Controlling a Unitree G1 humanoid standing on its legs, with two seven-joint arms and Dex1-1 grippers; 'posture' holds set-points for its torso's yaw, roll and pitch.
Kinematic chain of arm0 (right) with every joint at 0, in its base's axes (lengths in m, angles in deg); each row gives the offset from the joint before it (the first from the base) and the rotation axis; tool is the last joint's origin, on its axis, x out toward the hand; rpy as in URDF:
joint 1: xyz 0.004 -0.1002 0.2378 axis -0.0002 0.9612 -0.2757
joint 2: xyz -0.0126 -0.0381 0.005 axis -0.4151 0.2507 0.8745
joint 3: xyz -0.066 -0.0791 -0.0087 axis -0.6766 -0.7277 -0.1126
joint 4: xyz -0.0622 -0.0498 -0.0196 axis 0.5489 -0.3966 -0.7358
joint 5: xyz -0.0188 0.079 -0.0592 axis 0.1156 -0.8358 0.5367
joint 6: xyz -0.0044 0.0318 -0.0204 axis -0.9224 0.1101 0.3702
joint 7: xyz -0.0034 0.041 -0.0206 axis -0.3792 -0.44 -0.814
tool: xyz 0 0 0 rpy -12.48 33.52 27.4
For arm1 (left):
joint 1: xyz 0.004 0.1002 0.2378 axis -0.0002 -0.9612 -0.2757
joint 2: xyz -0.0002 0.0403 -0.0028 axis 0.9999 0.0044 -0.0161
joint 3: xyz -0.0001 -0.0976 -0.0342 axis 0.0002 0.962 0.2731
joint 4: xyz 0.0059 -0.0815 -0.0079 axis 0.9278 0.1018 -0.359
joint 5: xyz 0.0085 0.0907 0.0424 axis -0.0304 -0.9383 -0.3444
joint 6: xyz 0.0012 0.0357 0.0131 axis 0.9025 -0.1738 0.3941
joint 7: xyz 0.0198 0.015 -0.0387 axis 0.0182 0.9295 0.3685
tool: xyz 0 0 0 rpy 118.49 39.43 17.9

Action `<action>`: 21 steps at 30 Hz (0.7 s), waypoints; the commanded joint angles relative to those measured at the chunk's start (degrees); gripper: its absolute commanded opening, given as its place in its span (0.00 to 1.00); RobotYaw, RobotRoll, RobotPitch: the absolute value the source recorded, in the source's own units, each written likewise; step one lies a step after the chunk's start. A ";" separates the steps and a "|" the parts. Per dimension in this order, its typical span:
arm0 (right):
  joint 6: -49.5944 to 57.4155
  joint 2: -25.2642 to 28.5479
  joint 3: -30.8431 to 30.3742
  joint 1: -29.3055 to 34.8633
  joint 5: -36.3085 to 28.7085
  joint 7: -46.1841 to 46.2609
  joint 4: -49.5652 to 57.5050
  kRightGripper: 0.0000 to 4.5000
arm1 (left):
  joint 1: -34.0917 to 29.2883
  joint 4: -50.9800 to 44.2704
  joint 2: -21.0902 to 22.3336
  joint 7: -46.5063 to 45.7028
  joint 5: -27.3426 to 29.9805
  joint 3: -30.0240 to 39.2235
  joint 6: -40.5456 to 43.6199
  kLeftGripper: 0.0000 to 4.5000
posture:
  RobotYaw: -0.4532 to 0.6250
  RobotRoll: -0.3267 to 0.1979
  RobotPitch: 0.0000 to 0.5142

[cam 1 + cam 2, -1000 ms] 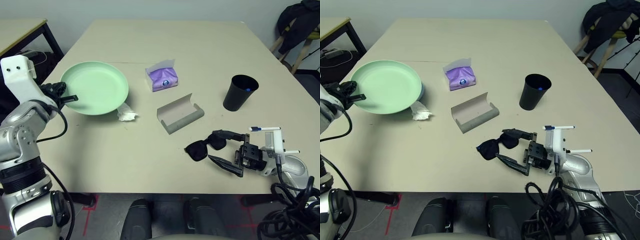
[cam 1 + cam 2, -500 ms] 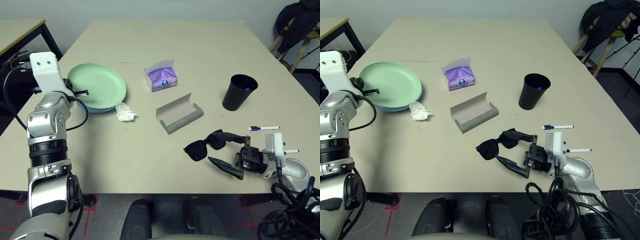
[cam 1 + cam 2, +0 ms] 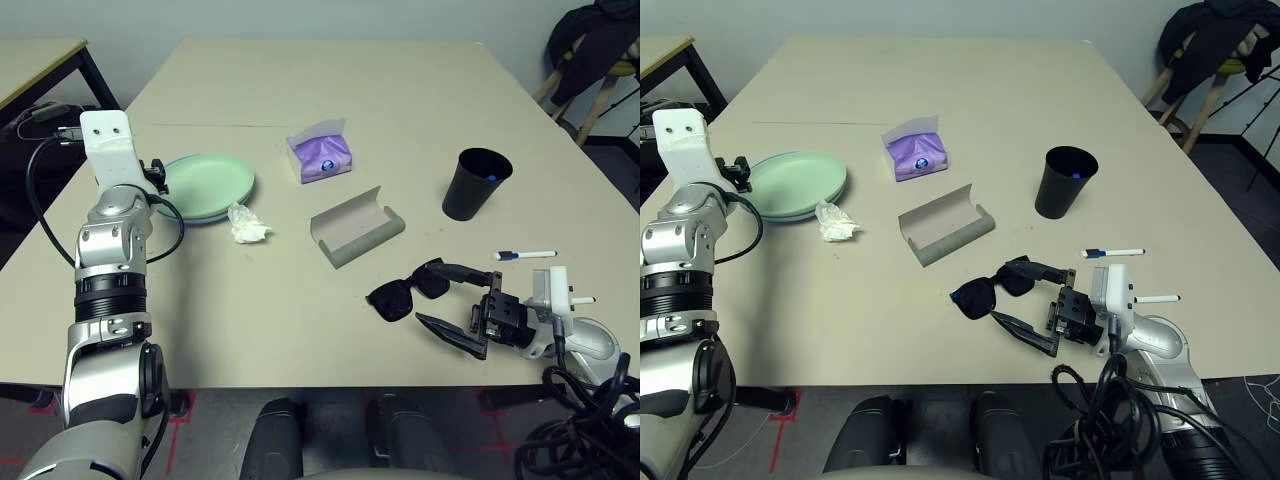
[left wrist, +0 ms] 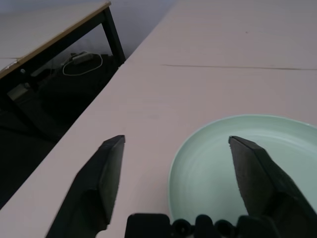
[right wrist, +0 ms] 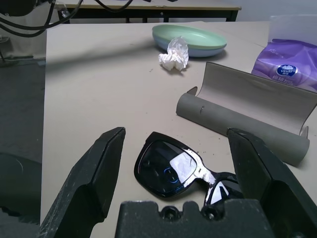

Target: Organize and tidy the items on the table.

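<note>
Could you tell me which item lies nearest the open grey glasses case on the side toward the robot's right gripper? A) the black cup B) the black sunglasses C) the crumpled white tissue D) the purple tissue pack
B: the black sunglasses lie just in front of the grey glasses case, between it and the open right gripper.

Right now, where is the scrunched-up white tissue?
The white tissue lies on the table's left side in the head views, touching the green plate's near edge, left of the open grey glasses case.
</note>
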 commanded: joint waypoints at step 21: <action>-1.05 -0.68 0.97 0.32 0.99 2.90 -0.28 1.00 | -22.22 -39.52 -3.73 16.97 15.46 -4.57 20.92 0.99 | 0.46 0.62 0.20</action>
